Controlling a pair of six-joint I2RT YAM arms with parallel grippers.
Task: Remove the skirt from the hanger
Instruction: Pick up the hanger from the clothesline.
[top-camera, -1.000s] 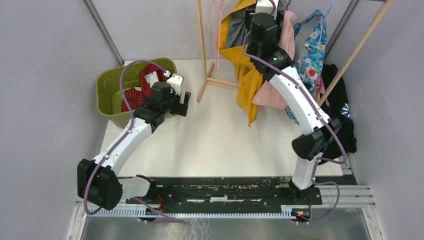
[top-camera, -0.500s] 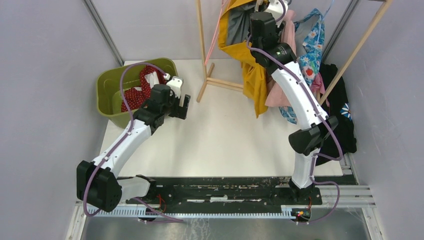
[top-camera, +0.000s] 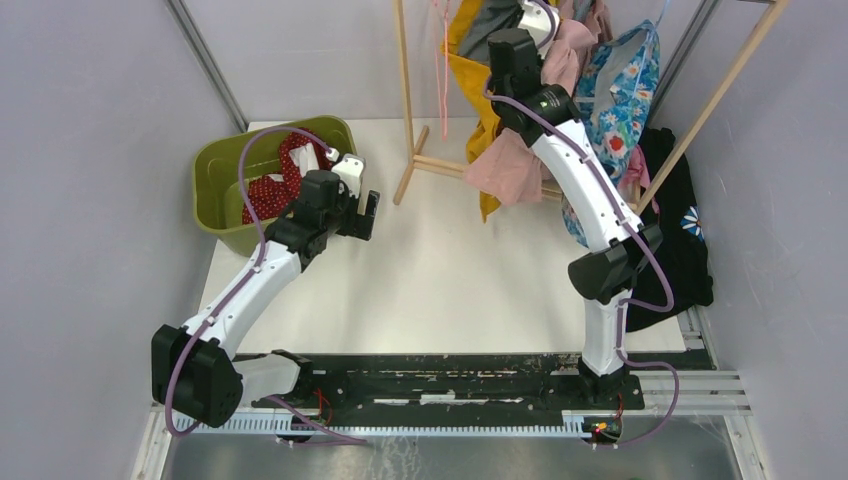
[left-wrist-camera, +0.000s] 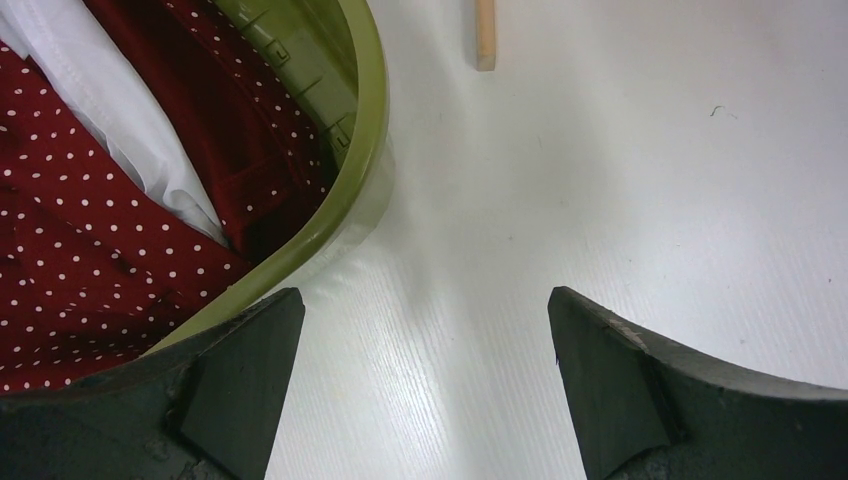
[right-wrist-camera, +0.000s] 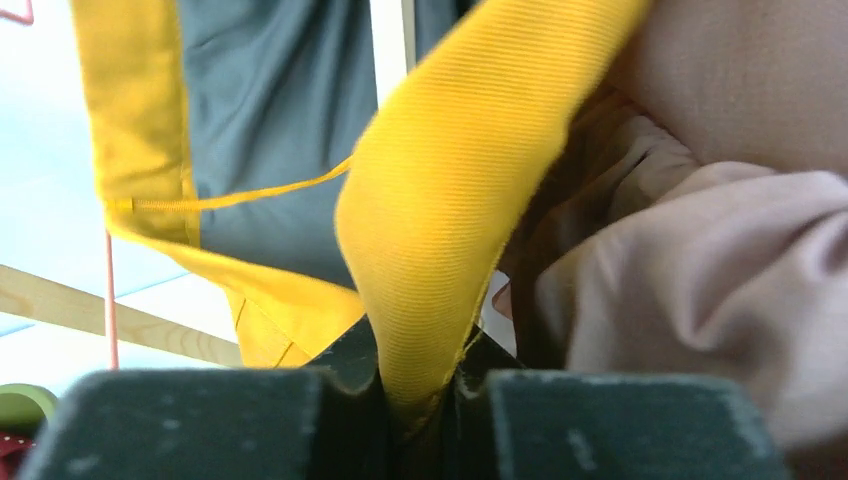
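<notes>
The yellow skirt (top-camera: 460, 45) with a grey lining hangs from the wooden rack at the back, next to a thin pink hanger wire (top-camera: 441, 60). In the right wrist view a fold of the yellow skirt (right-wrist-camera: 450, 190) runs down between the fingers, and my right gripper (right-wrist-camera: 420, 385) is shut on it. From above, the right gripper (top-camera: 520, 20) is high among the hanging clothes and partly hidden by them. My left gripper (top-camera: 368, 212) stands open over the white table beside the green basket (top-camera: 215, 170), nothing between its fingers (left-wrist-camera: 240, 370).
A pink garment (top-camera: 510, 165) hangs against the right arm, with a blue floral one (top-camera: 620, 90) and a black one (top-camera: 680, 220) further right. The basket rim (left-wrist-camera: 365, 130) holds red polka-dot cloth (left-wrist-camera: 80, 250). The rack's wooden post (top-camera: 405, 80) and its foot (left-wrist-camera: 485, 35) stand mid-table.
My right gripper has closed on the yellow fabric and shifted down and left. The yellow skirt and pink garment swung left with it. The left arm has barely moved.
</notes>
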